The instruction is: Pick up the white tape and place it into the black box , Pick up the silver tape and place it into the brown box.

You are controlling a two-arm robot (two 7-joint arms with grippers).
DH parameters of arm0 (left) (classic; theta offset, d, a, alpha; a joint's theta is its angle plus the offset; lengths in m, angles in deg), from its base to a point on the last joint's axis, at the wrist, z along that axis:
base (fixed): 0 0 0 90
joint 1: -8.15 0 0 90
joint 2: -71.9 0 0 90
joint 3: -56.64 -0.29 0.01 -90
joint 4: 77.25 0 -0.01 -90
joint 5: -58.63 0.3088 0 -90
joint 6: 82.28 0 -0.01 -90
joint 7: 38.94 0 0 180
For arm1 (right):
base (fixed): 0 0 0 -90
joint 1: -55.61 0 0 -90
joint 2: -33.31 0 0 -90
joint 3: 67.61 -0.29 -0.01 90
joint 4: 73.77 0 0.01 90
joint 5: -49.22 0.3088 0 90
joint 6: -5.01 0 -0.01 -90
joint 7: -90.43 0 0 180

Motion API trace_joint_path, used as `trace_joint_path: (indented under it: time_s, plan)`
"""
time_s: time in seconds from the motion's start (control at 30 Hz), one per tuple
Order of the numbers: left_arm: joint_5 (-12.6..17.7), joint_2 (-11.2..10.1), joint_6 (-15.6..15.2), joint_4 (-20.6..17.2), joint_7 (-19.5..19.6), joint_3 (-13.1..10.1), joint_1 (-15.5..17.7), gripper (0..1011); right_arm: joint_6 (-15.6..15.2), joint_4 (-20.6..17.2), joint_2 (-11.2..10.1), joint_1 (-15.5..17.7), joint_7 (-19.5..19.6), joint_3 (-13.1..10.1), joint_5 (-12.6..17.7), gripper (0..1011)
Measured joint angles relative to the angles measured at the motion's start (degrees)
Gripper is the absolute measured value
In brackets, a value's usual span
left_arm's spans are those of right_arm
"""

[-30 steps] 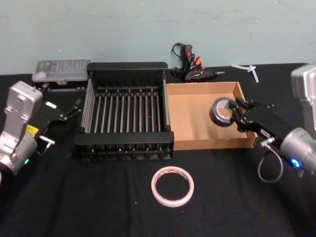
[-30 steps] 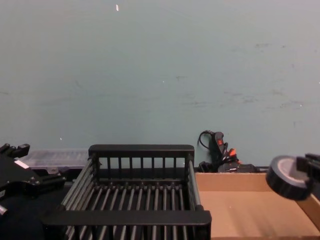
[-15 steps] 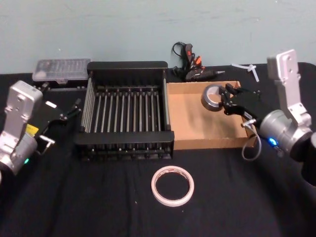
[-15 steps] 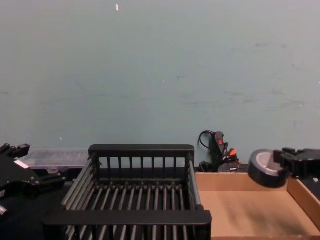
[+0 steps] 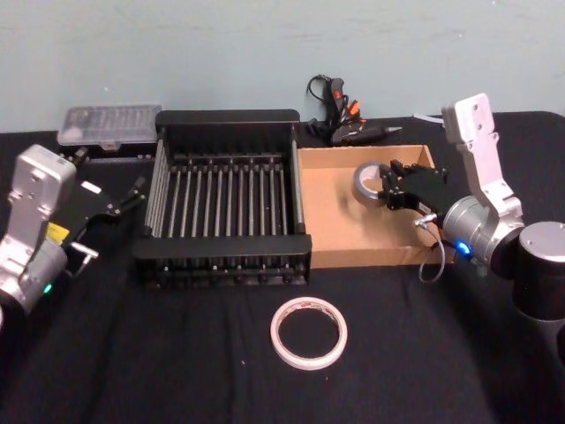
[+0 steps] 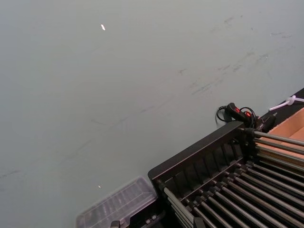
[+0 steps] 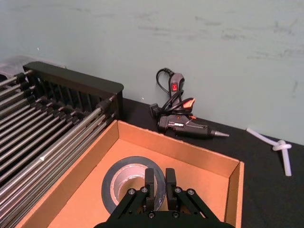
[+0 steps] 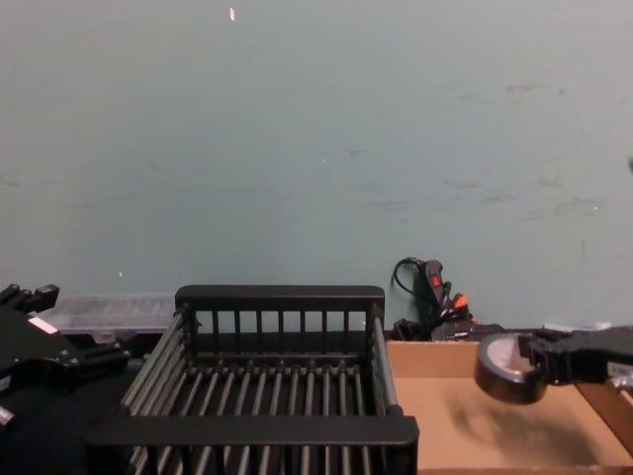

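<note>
Silver tape (image 5: 368,183) pinched in right claw (image 5: 386,186), raised over brown box (image 5: 335,247).

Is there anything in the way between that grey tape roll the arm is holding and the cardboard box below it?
Nothing visible. The right end effector holds the silver tape above the brown box, whose floor beneath is bare cardboard, with only the roll's shadow on it.

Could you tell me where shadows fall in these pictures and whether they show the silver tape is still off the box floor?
Chest view: the silver tape in the right gripper casts a soft dark patch on the brown box floor below it, so it hangs clear. Head view: a faint shadow lies left of the tape.
</note>
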Motion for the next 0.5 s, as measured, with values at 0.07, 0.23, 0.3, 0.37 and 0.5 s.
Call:
trace_joint_path:
  time_s: [0.07, 0.23, 0.3, 0.37, 0.5]
  plan:
    - [0.00, 0.00, 0.00, 0.00, 0.00, 0.00, 0.00, 1001, -0.11, 0.97, 0.33, -0.36, -0.16, 0.02, -0.40, 144]
    - [0.00, 0.00, 0.00, 0.01, 0.00, 0.00, 0.00, 1001, -0.26, 1.92, 0.75, -0.68, -0.32, 0.02, -1.06, 144]
    - [0.00, 0.00, 0.00, 0.01, 0.00, 0.00, 0.00, 1002, -0.26, 1.92, 0.74, -0.68, -0.33, 0.00, -1.07, 144]
    - [0.00, 0.00, 0.00, 0.01, 0.00, 0.00, 0.00, 1001, -0.26, 1.91, 0.71, -0.68, -0.34, 0.00, -1.06, 144]
    - [0.00, 0.00, 0.00, 0.00, 0.00, 0.00, 0.00, 1001, -0.26, 1.86, 0.69, -0.68, -0.35, 0.00, -1.04, 144]
